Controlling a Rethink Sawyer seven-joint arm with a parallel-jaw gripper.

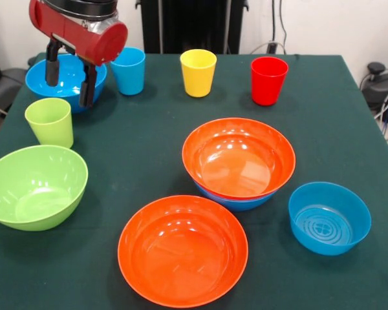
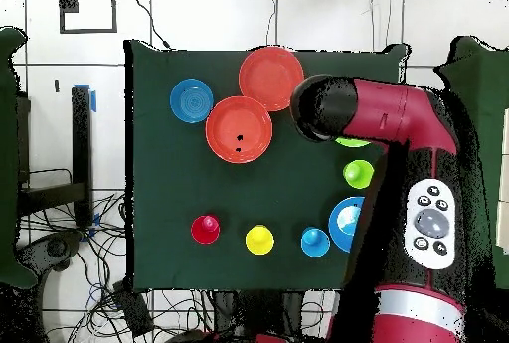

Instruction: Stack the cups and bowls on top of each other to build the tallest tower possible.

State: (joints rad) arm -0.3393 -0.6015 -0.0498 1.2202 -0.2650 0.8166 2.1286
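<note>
Three cups (image 1: 198, 72), shiny, smooth and tapered, line the table's (image 1: 149, 135) 12 o'clock edge; most round glossy bowls (image 1: 183, 250) sit nearer 6. The gripper (image 1: 69, 77) hangs released above the green bowl.

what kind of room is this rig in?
Likely a robotics lab, not a kitchen: dark green cloth table, loose cables on the floor, and the red arm over plastic bowls.

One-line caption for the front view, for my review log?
Gripper open over the green bowl; one orange bowl nested in a blue bowl, four cups unstacked.
</note>
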